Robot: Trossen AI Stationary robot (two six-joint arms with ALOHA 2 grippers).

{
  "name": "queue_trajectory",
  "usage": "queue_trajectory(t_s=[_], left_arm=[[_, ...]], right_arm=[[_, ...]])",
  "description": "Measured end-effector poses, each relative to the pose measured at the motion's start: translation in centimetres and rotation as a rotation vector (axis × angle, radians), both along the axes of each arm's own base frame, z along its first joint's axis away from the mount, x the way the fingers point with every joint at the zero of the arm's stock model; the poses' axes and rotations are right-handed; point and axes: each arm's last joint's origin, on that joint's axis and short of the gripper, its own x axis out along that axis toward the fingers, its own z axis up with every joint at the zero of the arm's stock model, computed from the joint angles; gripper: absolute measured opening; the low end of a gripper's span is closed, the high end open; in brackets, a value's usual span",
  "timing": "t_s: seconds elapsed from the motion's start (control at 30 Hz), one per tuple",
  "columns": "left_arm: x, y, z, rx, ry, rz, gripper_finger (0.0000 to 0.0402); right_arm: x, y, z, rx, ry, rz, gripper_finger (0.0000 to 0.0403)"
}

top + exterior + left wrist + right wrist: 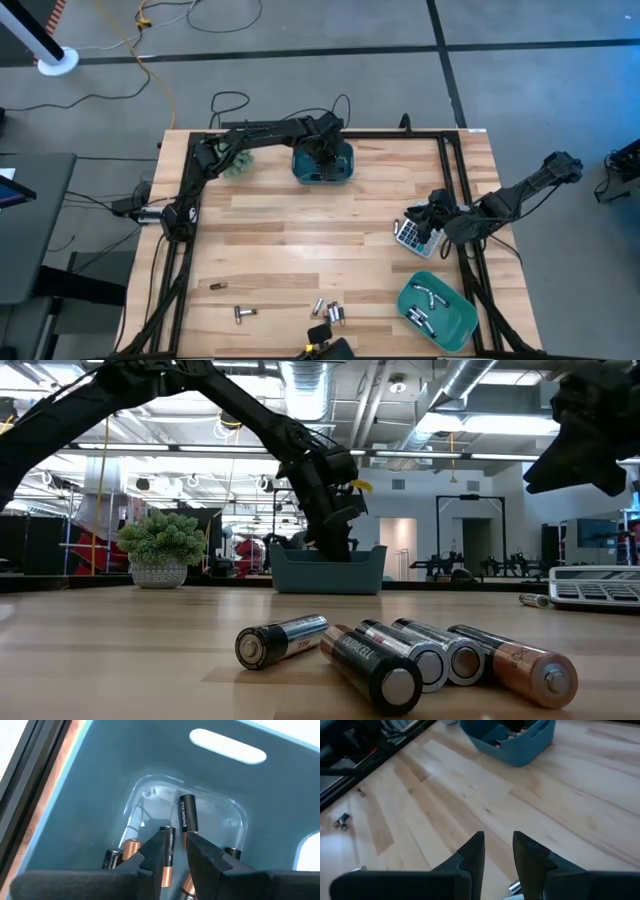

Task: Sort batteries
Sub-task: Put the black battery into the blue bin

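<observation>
My left gripper (179,851) reaches down into the far teal bin (323,165), its fingers a little apart. Several black-and-copper batteries lie on the bin floor; one (187,812) lies just beyond the fingertips and another (168,851) shows in the gap between them. My right gripper (498,852) hangs open and empty above the table's right side, by the grey-white calculator (410,236). Loose batteries (330,311) lie near the table's front edge, large in the low view (400,655). A second teal bin (437,312) at the near right holds several batteries. My left gripper comes into the bin slanting down from above. A battery (167,862) lies lengthwise in the gap, close along one finger (150,854). I cannot tell whether the fingers touch it or it rests on the bin floor below them.
A small potted plant (240,163) stands left of the far bin. A single battery and a touching pair lie at the near left. A black frame (455,190) borders the tabletop. Bare wood spans the middle of the table.
</observation>
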Motion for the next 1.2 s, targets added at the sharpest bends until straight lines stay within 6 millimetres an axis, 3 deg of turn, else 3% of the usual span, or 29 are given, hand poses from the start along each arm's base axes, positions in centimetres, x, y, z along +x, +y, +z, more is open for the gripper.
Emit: queue_trajectory(t_s=[0.27, 0.5, 0.63, 0.73, 0.9, 1.2], left_arm=[[-0.4, -0.2, 1.0, 0.012, -0.001, -0.015, 0.0072], [-2.1, -1.3, 7.1, 0.034, -0.092, 0.018, 0.0072], [-3.7, -3.1, 10.9, 0.007, -0.13, 0.059, 0.0072], [-5.0, -5.1, 13.1, -0.022, -0.125, 0.096, 0.0072], [-6.8, -10.2, 14.4, -0.051, -0.117, 0.131, 0.0073], [-12.4, -21.9, 10.6, -0.14, -0.053, 0.305, 0.0073]], right_arm=[[0.1, -0.3, 0.0, 0.0, 0.0, -0.028, 0.0118], [0.1, -0.3, 0.0, -0.002, 0.004, -0.028, 0.0118], [0.1, -0.3, 0.0, -0.002, 0.004, -0.028, 0.0118], [0.1, -0.3, 0.0, -0.002, 0.004, -0.028, 0.0118], [0.1, -0.3, 0.0, 0.0, 0.001, -0.028, 0.0118], [0.1, -0.2, -0.1, -0.002, 0.027, 0.022, 0.0118]])
